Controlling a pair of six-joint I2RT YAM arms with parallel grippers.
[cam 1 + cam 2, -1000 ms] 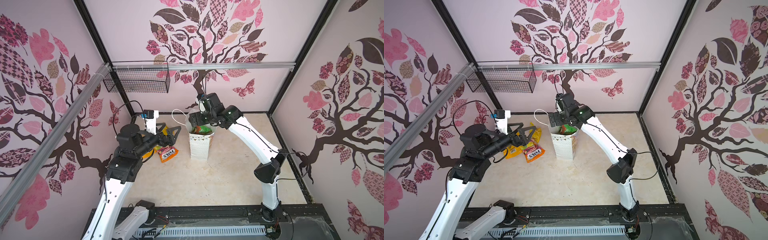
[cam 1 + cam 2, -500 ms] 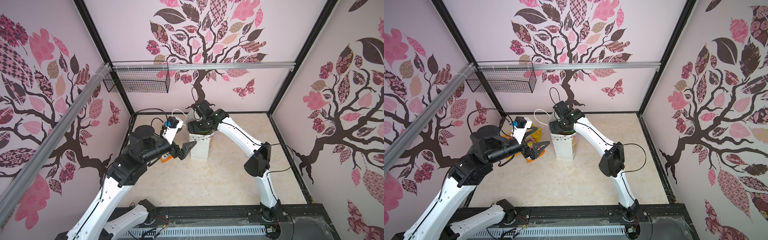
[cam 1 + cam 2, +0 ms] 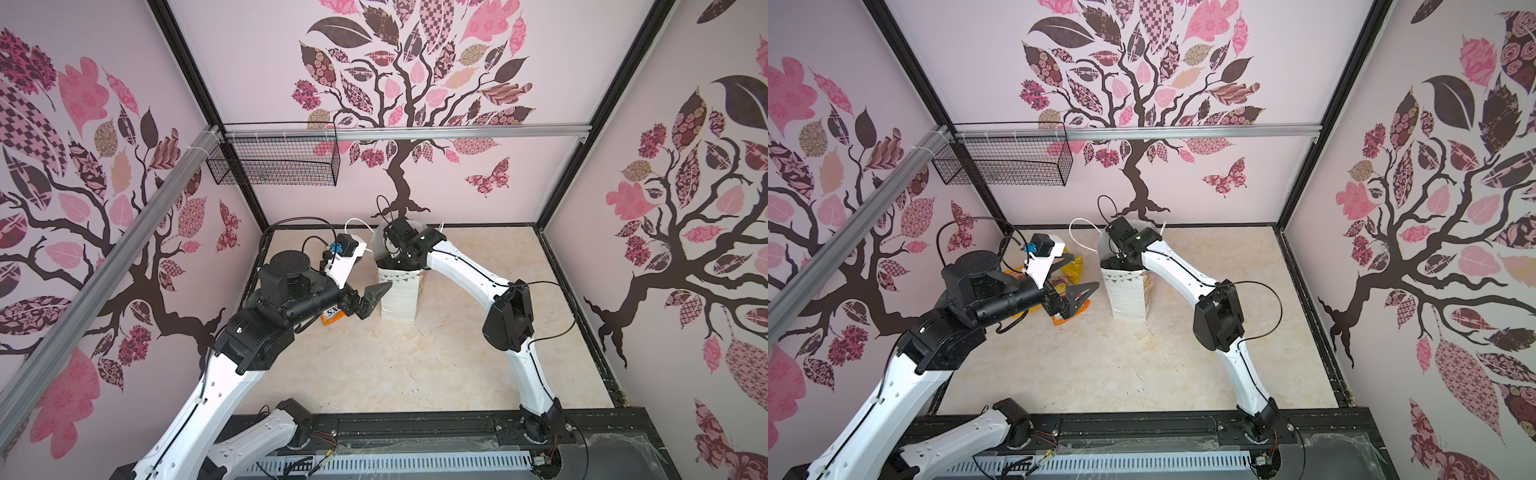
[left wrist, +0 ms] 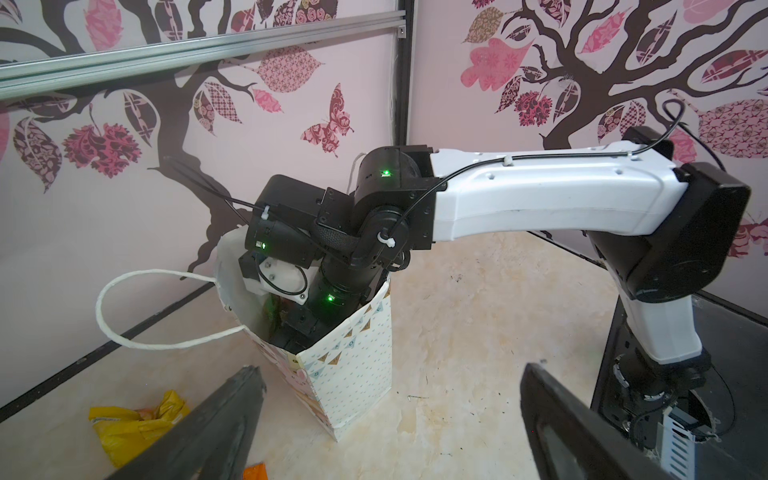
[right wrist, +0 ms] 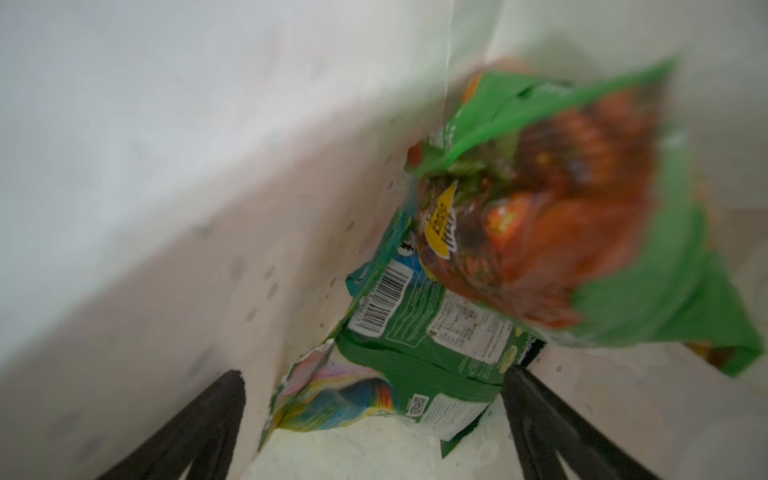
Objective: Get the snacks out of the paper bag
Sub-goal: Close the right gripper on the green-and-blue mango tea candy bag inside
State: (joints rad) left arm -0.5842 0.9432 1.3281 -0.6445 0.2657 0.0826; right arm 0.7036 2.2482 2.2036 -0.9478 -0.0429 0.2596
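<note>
Right gripper: jaws spread wide, empty, inside the upright paper bag, evidently to reach the barcoded green packet just ahead; a green-and-red packet leans on the bag wall, and a pastel rainbow packet lies at the bottom. Left gripper: wide open, empty, held still in the air, well short of the bag. Yellow packet and orange packet lie outside on the bench.

A robot lab cell: black frame posts, tree-decal walls, aluminium rail.
</note>
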